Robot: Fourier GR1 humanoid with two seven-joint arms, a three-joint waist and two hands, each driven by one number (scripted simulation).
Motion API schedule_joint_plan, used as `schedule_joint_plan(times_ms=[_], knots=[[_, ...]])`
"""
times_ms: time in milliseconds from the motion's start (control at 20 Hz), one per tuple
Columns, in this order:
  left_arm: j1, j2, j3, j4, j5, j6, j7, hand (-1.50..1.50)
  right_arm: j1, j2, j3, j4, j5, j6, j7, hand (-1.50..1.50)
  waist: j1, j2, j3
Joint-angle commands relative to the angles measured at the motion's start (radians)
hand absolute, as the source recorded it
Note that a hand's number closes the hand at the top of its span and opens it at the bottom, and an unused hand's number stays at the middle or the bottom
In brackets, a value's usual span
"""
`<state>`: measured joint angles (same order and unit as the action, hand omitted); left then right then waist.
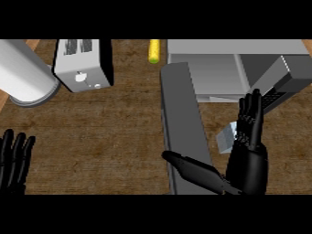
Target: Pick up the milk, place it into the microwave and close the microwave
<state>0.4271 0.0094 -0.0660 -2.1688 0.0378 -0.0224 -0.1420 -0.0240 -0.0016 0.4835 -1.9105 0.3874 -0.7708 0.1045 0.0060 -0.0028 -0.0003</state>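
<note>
Head view: microwave (236,68) at upper right of the bench (104,137), its door (182,128) swung open toward the viewer. Right hand (247,137) fingers straight, thumb spread wide; a pale carton, probably the milk (226,137), sits against its fingers, right of the door. Left hand (6,160) rests open, lower left edge.

Both hands glossy black w/ long, slim segmented fingers. Left hand (6,162) shows at near left edge; right hand (247,151) at near right, w/ thick tapered black thumb.
</note>
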Motion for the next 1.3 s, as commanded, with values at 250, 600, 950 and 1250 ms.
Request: schedule_joint_plan(times_ms=[250,600,950,1250], knots=[[0.115,0.005,-0.034,-0.095,-0.006,-0.014,0.002,-1.50,0.062,-0.015,-0.037,0.051,0.041,-0.063,-0.047,-1.50,-0.002,0.001,0.000],[0.175,0.015,-0.014,-0.002,0.007,-0.060,-0.164,-1.50,0.090,-0.010,-0.102,0.157,-0.101,-0.073,-0.201,-1.50,0.001,0.001,0.001],[0.118,0.030,0.039,-0.022,0.060,-0.057,-0.089,-1.50,0.135,-0.029,-0.195,0.248,-0.173,-0.060,-0.329,-1.50,-0.005,0.002,0.000],[0.185,-0.004,-0.056,-0.027,-0.023,-0.042,-0.132,-1.50,0.145,-0.025,-0.328,0.383,-0.357,0.038,-0.543,-1.50,-0.003,0.002,0.001]])
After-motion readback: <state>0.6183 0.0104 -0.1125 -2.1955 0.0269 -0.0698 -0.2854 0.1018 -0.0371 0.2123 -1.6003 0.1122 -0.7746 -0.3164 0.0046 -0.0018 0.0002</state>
